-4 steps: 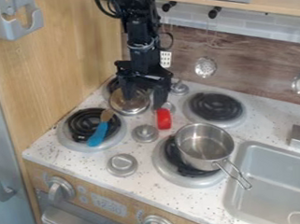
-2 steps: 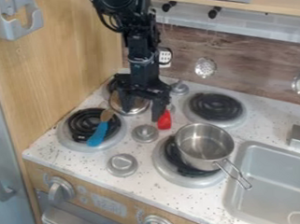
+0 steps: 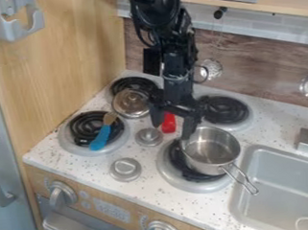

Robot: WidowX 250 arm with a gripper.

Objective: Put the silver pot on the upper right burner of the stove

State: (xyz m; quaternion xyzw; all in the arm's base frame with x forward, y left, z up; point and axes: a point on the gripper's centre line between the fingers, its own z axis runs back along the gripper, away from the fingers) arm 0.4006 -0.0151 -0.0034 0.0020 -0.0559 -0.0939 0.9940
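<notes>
Your gripper [image 3: 174, 121] hangs spread wide, empty. Lower it off-line — one finger could tip the silver pot [image 3: 211, 150], the other snag the red object [image 3: 169, 123].

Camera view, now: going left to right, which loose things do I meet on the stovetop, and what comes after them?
Blue-handled utensil → round lid → red object → silver pot → sink.
</notes>
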